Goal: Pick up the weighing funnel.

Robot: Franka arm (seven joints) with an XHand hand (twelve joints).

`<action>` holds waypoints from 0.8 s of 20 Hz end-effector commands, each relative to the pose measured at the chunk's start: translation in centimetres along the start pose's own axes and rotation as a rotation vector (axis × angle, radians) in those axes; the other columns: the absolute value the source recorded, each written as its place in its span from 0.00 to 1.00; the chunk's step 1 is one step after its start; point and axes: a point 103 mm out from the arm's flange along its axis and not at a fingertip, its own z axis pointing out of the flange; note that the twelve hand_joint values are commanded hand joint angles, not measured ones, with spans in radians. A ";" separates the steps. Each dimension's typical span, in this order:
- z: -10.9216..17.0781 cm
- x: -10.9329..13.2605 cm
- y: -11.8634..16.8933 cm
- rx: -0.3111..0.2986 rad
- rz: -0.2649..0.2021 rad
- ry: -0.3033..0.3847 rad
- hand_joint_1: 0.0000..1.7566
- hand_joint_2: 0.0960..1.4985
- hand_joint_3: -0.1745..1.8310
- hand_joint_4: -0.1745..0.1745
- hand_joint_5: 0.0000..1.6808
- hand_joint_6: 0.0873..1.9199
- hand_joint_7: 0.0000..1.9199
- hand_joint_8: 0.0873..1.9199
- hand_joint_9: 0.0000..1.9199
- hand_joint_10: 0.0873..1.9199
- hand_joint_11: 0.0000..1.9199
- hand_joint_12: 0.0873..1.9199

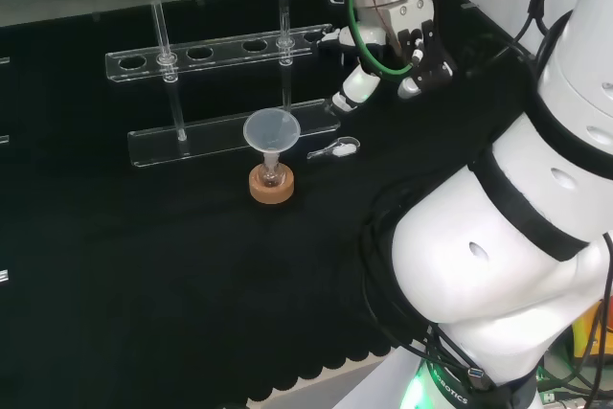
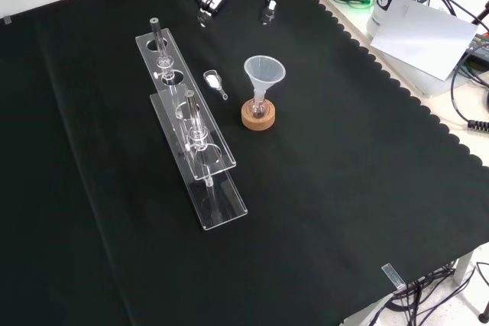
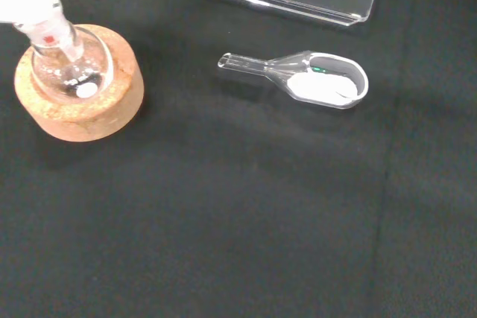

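Since the weighing funnel [image 3: 313, 80] lies flat on the black cloth [image 2: 344, 211], untouched, the pick-up has not yet begun. It rests between the clear tube rack [image 2: 195, 139] and the funnel [image 2: 263, 74], just beside the rack's end, apart from both.

Handling (judgement): small, clear, thin-walled piece, so light, stiff, smooth and probably slippery; brittle if glass. A white patch sits in the scoop; cannot tell whether powder or glare. If powder, keep it level. Best hold: pinch across the scoop's side walls, where it is widest. The short stem is thin and likely to roll or slip away.

Surroundings, by size:
- Rack: two clear tiers with a few tubes upright. Nearest obstacle; fingers coming down on the rack side have little room.
- Hand [image 1: 402, 40]: hovers above the cloth beyond the rack's end, near the piece. Fingers [image 1: 351, 86] relaxed and spread, holding nothing.
- Funnel: mouth up, stem in a small flask [image 3: 63, 72]. Top-heavy; a knock could tip it.
- Cork ring [image 3: 78, 106] under the flask, on the stem side of the weighing funnel, with clear cloth between.
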 end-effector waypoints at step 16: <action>6.5 -5.0 5.4 0.003 0.032 0.107 0.48 0.38 0.34 0.33 0.23 0.00 0.13 0.34 0.28 0.31 0.22 0.68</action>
